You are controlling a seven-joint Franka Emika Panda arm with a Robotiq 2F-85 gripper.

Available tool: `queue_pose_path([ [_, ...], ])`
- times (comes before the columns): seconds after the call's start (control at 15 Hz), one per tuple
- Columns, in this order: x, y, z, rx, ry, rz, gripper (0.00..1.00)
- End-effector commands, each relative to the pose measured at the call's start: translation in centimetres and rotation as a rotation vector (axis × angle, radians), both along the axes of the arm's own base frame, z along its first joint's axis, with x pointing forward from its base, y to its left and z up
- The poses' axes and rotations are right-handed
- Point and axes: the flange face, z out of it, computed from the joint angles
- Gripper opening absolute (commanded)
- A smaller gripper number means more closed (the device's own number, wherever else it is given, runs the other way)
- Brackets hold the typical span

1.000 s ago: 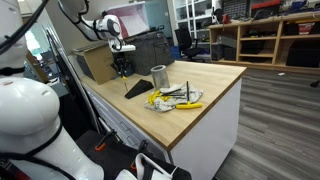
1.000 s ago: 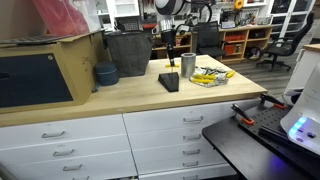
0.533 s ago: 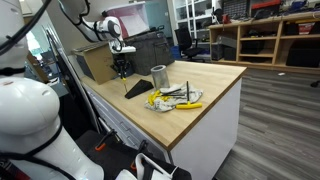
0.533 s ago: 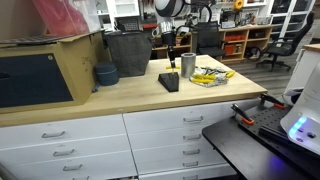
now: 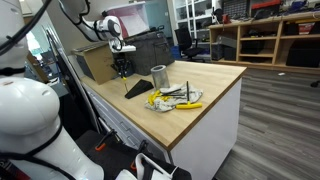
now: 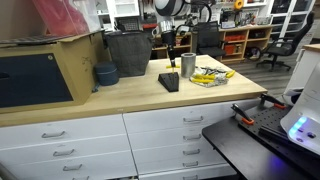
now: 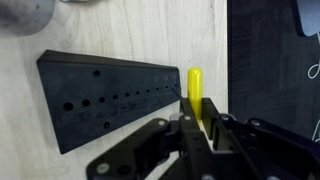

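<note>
Wrist view: gripper [image 7: 205, 128] enters from the bottom edge; its two black fingers [image 7: 187, 128] are pressed in on a yellow-handled tool [image 7: 196, 85], pinching it between them; the yellow end sticks out ahead of the fingertips; what kind of tool it is cannot be told from here.

Black block [image 7: 110, 100] lies flat on the wooden bench top [image 7: 120, 30], ahead and to the left of the fingers in this view; rows of small holes run along its upper face; its near end sits just beside the yellow end of the tool; whether the two touch cannot be told.

To the other side of the gripper in the wrist view the wood ends at a straight edge and a dark surface [image 7: 270, 60] begins; a blurred grey shape [image 7: 25, 15] sits in the far corner beyond the block.

In both exterior views the gripper [image 5: 121, 68] [image 6: 170, 62] points down and hangs low over the bench; the held tool shows as a small bit of yellow at the fingertips; the black block [image 5: 139, 90] [image 6: 169, 81] lies just below and beside it; a metal cup [image 5: 159, 75] [image 6: 189, 65] stands upright near the gripper, past the block; loose tools [image 5: 175, 97] [image 6: 210, 76] with yellow handles lie in a heap beyond the cup.

Behind the gripper: a dark bin [image 6: 128, 52]; a cardboard box [image 5: 98, 62] [image 6: 45, 70]; a blue container [image 6: 105, 73] between box and block, well apart from the fingers.
</note>
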Motion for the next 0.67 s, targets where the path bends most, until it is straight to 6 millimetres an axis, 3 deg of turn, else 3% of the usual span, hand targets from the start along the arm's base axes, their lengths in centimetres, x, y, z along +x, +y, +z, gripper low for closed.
queue_pose_path([
  [0.0, 0.39, 0.28, 0.48, -0.038, 0.001, 0.002, 0.04],
  [0.6, 0.28, 0.96, -0.44, -0.081, -0.015, 0.038, 0.04],
])
